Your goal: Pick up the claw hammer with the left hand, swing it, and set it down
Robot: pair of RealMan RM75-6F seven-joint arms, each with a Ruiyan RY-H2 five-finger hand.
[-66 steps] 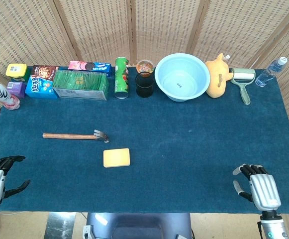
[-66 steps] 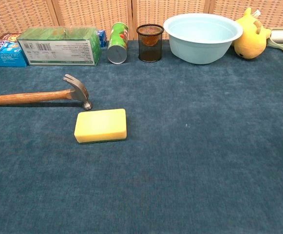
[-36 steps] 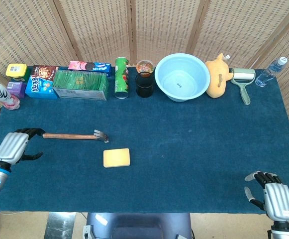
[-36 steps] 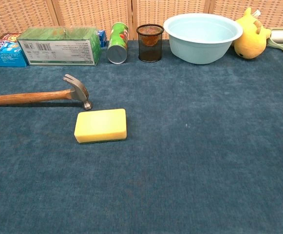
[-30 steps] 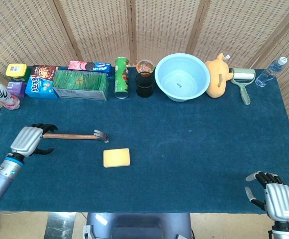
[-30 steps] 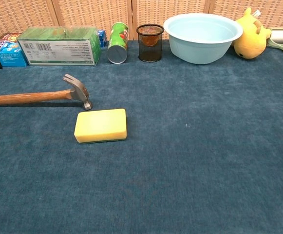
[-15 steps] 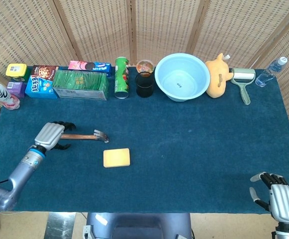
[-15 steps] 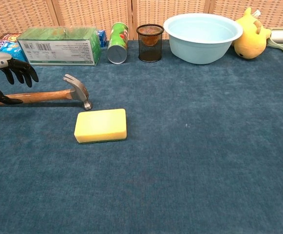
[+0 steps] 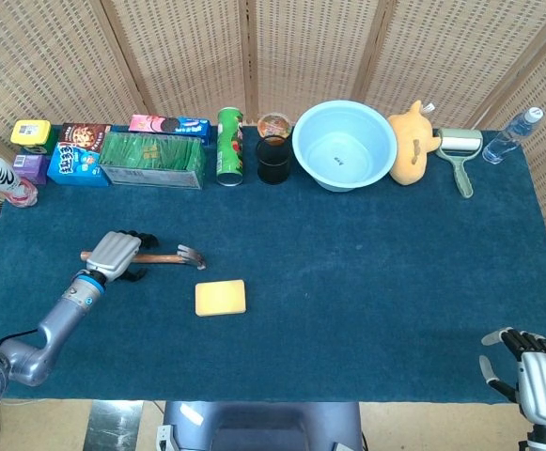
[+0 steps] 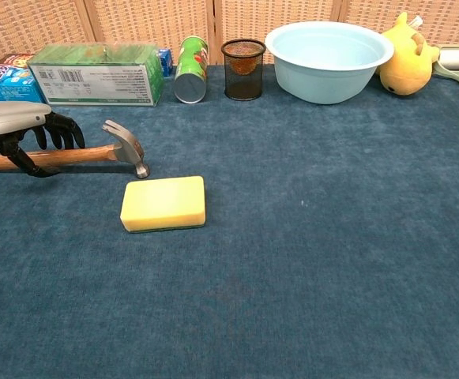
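Nearest, my right hand hangs off the worktop's front corner, fingers spread, holding nothing. Further in lies a sponge. Beyond it my left hand arches over the hammer handle, fingers apart, not clasping it; the hammer lies flat on the worktop, head toward the sponge.

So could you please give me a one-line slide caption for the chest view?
Left hand poised over the claw hammer handle, beside a yellow sponge.
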